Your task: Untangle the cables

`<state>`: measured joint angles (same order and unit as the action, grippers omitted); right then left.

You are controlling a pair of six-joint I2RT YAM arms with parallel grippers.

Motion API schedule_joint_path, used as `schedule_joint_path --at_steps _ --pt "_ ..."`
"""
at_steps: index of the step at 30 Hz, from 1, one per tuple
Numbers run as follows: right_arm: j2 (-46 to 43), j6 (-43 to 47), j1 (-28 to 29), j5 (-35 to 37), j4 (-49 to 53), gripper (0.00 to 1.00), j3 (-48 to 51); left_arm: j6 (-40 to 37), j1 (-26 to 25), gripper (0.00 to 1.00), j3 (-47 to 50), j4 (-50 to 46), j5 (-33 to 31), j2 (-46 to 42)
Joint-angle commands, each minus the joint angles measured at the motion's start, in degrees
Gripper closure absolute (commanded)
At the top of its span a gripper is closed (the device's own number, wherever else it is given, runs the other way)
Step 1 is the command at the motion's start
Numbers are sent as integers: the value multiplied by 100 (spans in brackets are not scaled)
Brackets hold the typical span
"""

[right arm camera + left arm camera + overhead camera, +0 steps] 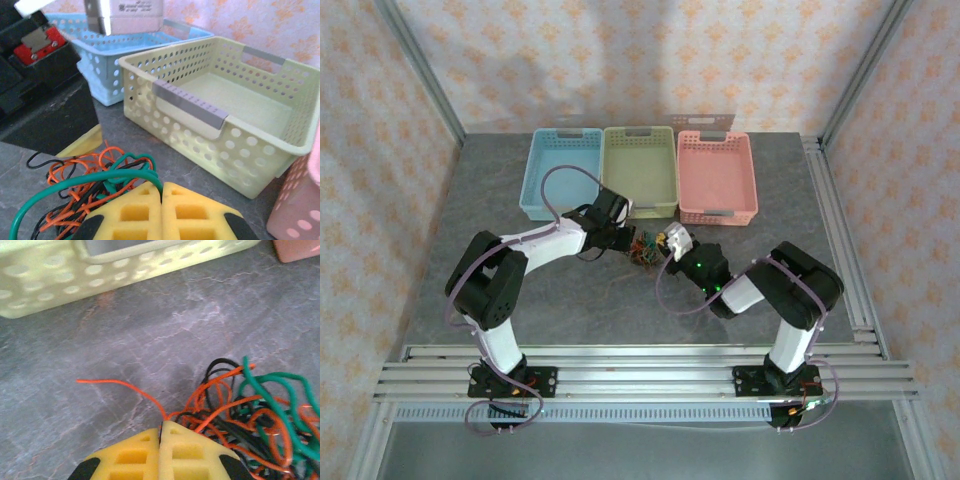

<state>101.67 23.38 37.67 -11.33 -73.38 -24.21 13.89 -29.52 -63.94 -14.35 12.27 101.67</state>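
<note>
If pulled apart now: risk of cinching small knot of thin orange, green and black flexible cables (pixel 645 249) tighter. Lying on grey marbled tabletop (pixel 150 330), at 6 o'clock from pale green perforated plastic basket (pixel 240 155). Left yellow-padded gripper (pixel 161 424) pressed fully shut, pinching loose orange strand (pixel 120 384) at tips. Right yellow-padded gripper (pixel 161 186) likewise shut, seemingly nipping green strand (pixel 100 177); cannot confirm. Thin hold, so may slip free; hard tug may drag whole knot.

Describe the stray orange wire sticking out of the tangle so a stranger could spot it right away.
On the grey table, just in front of the middle, yellow-green basket, lies a tangle of cables. One thin orange wire runs out from the shut tips of the left gripper across bare table, alone, while every other strand is bunched.
</note>
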Motion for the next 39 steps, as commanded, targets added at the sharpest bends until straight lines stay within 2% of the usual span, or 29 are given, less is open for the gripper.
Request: schedule_joint_path --at_steps 1,8,15,18,30,39 --pt "47 -207 -5 433 -665 100 133 256 126 100 -23 -237 -522 -166" --pt "-455 -694 -29 1712 -391 100 250 994 803 100 984 420 -1212 -1177" --pt "-1410 -1596 -273 2814 1702 100 -73 1472 1163 100 1553 556 -1989 -1874" --pt "-1559 -1989 -469 3174 1889 100 -27 1636 1239 100 1748 532 -2370 -2152" --pt "-1690 -2966 -1002 3582 1916 100 209 2289 1638 100 2212 403 -3001 -2764" --pt "-1747 -3024 -1014 3923 1684 100 363 2671 1782 100 2385 149 -3483 -3084"
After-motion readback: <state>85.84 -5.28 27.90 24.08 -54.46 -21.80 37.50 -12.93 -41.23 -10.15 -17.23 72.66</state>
